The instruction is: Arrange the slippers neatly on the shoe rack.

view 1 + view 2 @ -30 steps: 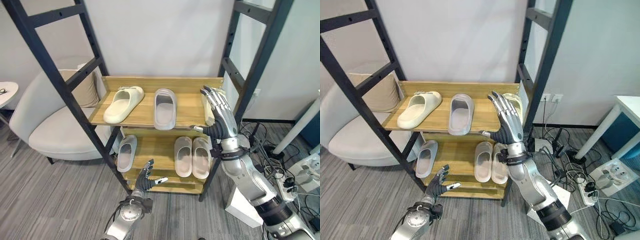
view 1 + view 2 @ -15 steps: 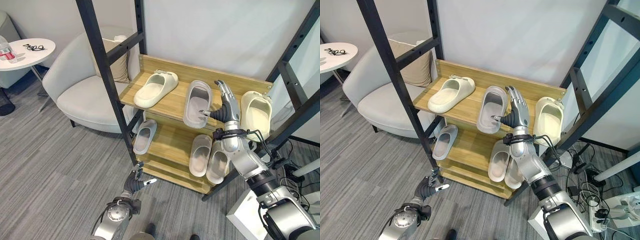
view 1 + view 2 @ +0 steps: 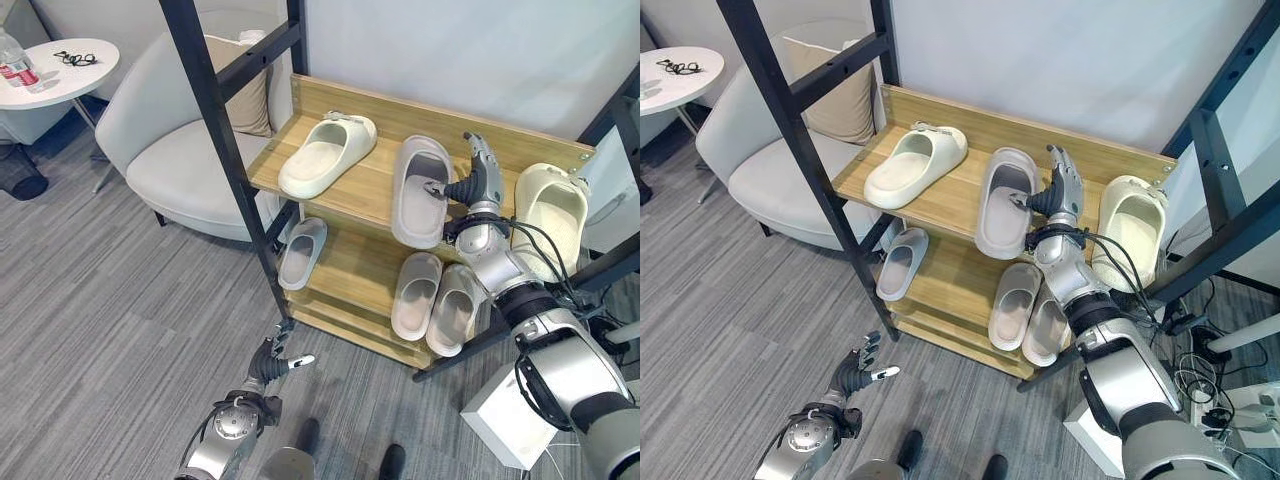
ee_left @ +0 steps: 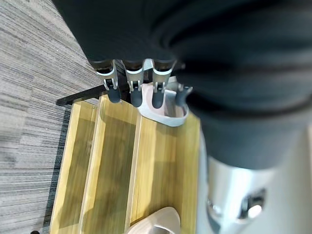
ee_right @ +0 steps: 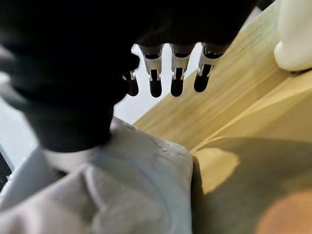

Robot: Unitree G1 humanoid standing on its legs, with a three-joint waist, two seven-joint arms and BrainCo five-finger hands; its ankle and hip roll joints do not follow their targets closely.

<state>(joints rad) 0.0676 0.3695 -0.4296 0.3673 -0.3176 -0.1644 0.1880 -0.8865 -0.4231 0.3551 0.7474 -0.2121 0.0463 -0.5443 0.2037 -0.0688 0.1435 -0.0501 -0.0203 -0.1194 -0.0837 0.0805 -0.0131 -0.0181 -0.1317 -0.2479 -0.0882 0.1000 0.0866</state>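
Left eye view: the right hand [image 3: 478, 180], a second ago out by the rack's right post, now rests beside the grey slipper [image 3: 420, 205] on the top shelf [image 3: 372, 190], thumb reaching into its opening; the camera has swung too.
Right eye view: the left hand [image 3: 856, 372] stays low over the floor, fingers relaxed; cream slipper [image 3: 912, 167] askew, another cream slipper [image 3: 1129, 228] hanging off the shelf's right end.
Left wrist view: straight fingers [image 4: 131, 90] over the lower shelf [image 4: 117, 165].
Right wrist view: fingers [image 5: 176, 73] extended, nothing gripped.
Meaning: grasping the grey slipper looks about to begin.
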